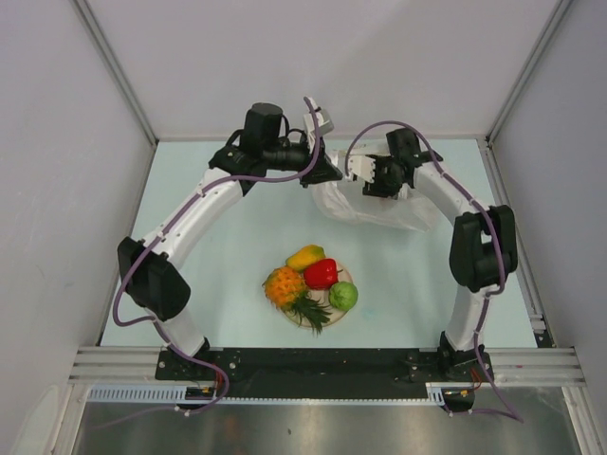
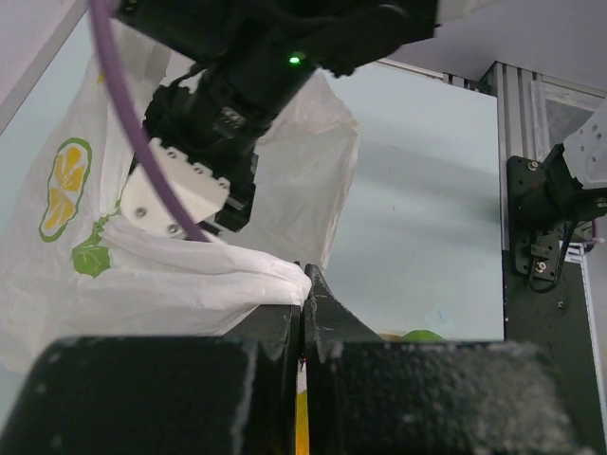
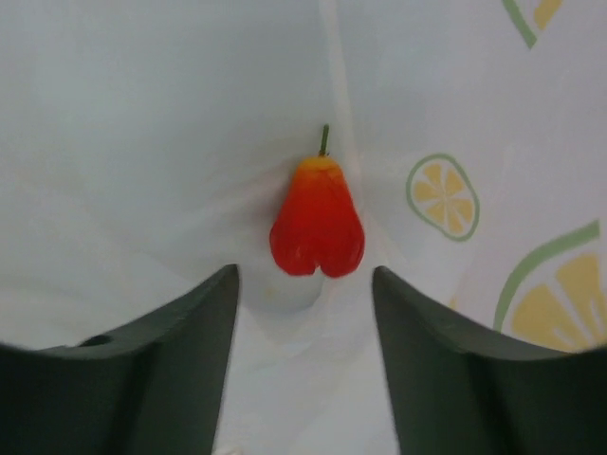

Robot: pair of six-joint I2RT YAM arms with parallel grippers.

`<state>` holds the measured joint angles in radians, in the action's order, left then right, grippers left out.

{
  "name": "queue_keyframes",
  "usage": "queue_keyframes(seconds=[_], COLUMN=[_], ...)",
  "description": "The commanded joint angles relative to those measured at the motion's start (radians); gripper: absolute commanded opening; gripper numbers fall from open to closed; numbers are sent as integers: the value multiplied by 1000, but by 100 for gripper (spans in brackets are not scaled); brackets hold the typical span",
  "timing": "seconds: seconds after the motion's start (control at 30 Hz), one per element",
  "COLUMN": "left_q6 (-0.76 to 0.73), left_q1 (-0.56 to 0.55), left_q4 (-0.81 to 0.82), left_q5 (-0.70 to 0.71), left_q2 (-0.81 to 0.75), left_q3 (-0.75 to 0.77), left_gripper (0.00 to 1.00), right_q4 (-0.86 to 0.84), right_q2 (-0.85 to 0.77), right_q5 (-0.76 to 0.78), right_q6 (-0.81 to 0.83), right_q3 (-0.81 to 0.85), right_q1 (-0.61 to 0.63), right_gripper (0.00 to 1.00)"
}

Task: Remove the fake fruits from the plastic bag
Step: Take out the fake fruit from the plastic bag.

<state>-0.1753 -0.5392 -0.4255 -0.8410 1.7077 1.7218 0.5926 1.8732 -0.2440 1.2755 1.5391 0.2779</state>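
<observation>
At the far end of the table (image 1: pixel 190 227), at one o'clock from the plate (image 1: pixel 347 277), the plastic bag (image 1: pixel 384 210) is attended by both arms. Its rim is pinched flat between the closed fingers of the left gripper (image 2: pixel 302 296). The right gripper (image 3: pixel 303 275) is held wide apart inside the mouth, with nothing grasped. What appears to be the last fake fruit, a red pear-shaped piece (image 3: pixel 318 227) with a yellow top and short stem, is seen on the lining at twelve o'clock of the spread fingers, just beyond their tips. The pineapple (image 1: pixel 284 283), mango (image 1: pixel 305 256), red piece (image 1: pixel 321 273) and green piece (image 1: pixel 343 296) are already set on the plate. For a clean pick, the rim is best held taut, the fingers advanced astride the fruit's wide lower body, and closed without film being caught
</observation>
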Motion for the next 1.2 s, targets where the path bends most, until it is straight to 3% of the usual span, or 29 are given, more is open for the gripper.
queue_keyframes(seconds=[0.0,0.17,0.43,0.63,0.8,1.0,1.17], left_q6=[-39,-47,-55,-58,-46,-39,-23], left_q1=[-10,-8,-10,-8,-10,-10,-11], left_q4=[-7,-15,-12,-9,-1,-4,-2], left_q5=[-13,-7,2,3,3,0,-1], left_q2=[-39,-31,-37,-34,-28,-33,-31], left_q3=[-2,-8,-24,-33,-36,-50,-62], left_gripper=[0,0,0,0,0,0,0], right_q4=[107,243,504,542,550,412,409], right_q2=[134,288,480,489,501,465,509], right_q5=[-3,58,94,103,63,20,40], right_q6=[56,102,111,120,108,102,143], right_q3=[218,410,719,681,656,567,558], right_q1=[7,6,-6,0,6,21,44], right_gripper=[70,84,88,88,81,85,85])
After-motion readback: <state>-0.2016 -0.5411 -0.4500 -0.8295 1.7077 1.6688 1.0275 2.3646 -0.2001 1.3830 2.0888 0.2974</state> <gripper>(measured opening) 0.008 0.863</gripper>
